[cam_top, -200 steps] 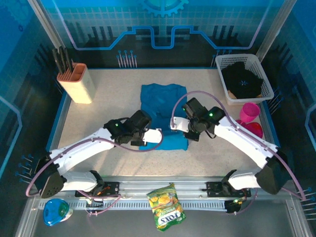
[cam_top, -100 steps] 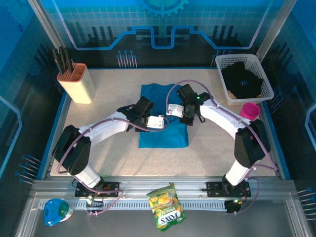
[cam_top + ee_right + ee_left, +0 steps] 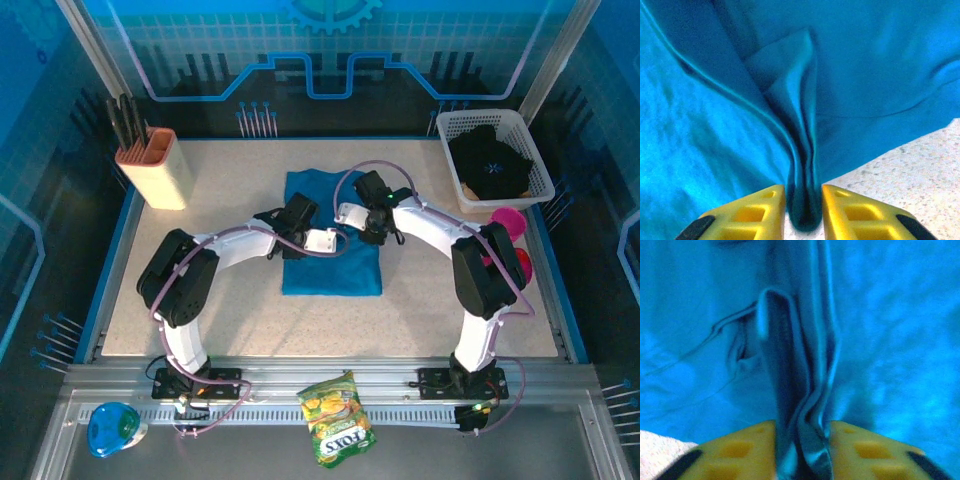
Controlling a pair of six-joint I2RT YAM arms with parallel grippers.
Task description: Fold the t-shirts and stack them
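The teal t-shirt (image 3: 330, 272) lies folded in the middle of the table. My left gripper (image 3: 324, 244) rests on its left half and my right gripper (image 3: 350, 215) on its right half, close together. In the left wrist view a loose, wavy fold of the teal t-shirt (image 3: 790, 365) stands between the slightly parted yellow fingers (image 3: 735, 452). The right wrist view shows another ridge of the teal t-shirt (image 3: 800, 150) sagging between parted yellow fingers (image 3: 860, 212), at the shirt's edge beside the bare table. The black t-shirt (image 3: 490, 165) lies bunched in the white basket (image 3: 478, 118) at the back right.
A knife block (image 3: 152, 168) stands at the back left. Pink cups (image 3: 507, 224) sit on the right, just in front of the basket. A snack bag (image 3: 335, 430) and a blue object (image 3: 110, 428) lie on the rail in front of the table.
Both grippers have moved away from the near edge toward the middle of the shirt, carrying its cloth over itself. Their jaws have parted from a tight pinch.
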